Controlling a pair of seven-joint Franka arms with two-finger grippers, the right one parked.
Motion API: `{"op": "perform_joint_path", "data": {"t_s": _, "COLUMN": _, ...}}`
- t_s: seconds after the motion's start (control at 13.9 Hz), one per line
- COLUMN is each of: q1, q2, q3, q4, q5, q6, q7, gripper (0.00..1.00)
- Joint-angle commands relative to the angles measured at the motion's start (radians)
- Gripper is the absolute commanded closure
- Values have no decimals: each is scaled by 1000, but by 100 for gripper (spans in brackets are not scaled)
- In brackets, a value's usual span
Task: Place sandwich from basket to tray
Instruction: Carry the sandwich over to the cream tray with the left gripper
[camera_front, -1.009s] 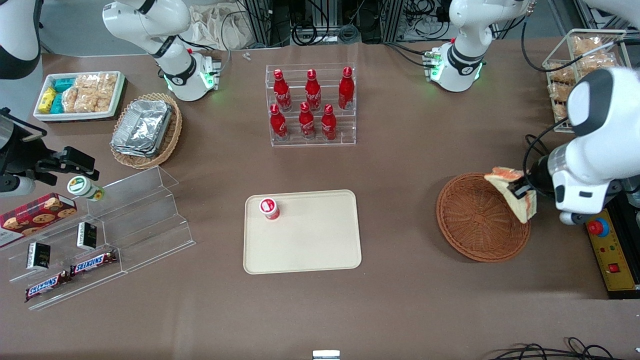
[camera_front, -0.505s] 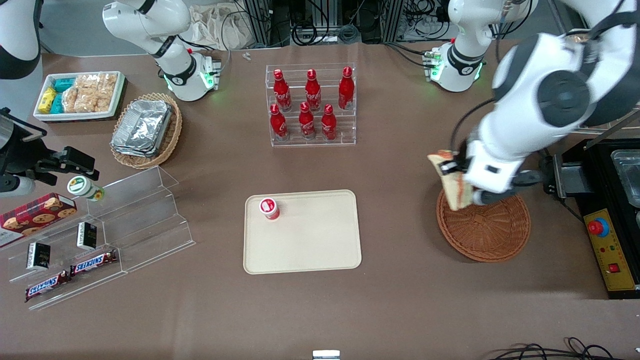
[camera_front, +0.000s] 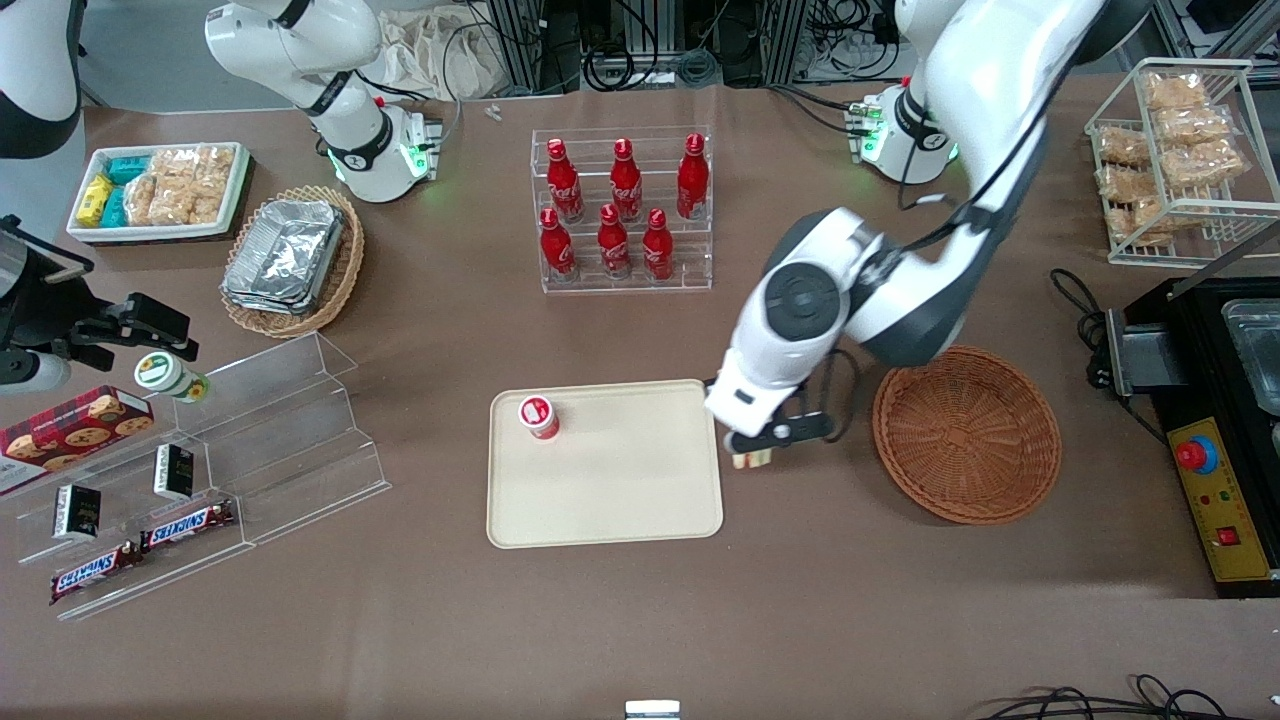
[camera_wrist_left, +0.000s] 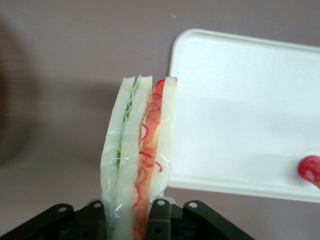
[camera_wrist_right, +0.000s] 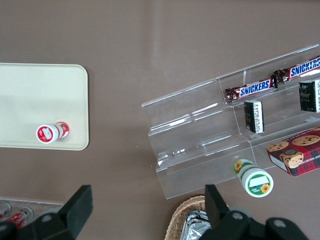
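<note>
Black fingers (camera_wrist_left: 159, 212) of the hand (camera_wrist_left: 131, 220) are clamped on the sandwich (camera_wrist_left: 137, 155), one on each face of the wedge, so the bread stands on edge with its green and red filling facing the wrist camera. Only the finger ends show there; the lower part of the sandwich is cut off at the frame edge.

From the front, the hand (camera_front: 765, 438) hangs above the table (camera_front: 860, 620), between the tray (camera_front: 600, 510) and the basket (camera_front: 965, 433), just beside the tray's rim at the working arm's end. In that view the white wrist covers nearly everything: the sandwich (camera_front: 751, 459) shows only as a small pale sliver under the fingers, a reddish-orange stripe of its filling showing.

In the wrist view a corner of the tray lies beside the sandwich's tip. A red-lidded cup (camera_front: 537, 416) stands on the tray toward the parked arm's end; the wrist camera catches only its red edge. The basket holds nothing visible.
</note>
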Motion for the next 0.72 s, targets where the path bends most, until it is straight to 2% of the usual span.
{"op": "perform_joint_path", "data": {"t_s": 0.0, "q1": -25, "q2": 107, "q3": 6, "q4": 63, "q5": 53, "q6": 96, "q7": -13, "gripper": 98}}
{"op": "perform_joint_path", "data": {"t_s": 0.14, "q1": -54, "q2": 141, "q3": 16, "q4": 81, "q5": 75, "q6": 118, "q7": -16, "gripper": 98}}
{"op": "perform_joint_path", "data": {"t_s": 0.5, "q1": -102, "q2": 286, "q3": 21, "q4": 233, "q5": 152, "q6": 118, "q7": -26, "gripper": 97}}
{"op": "perform_joint_path", "data": {"t_s": 0.65, "q1": -107, "q2": 313, "q3": 21, "q4": 241, "q5": 186, "q6": 124, "q7": -33, "gripper": 93}}
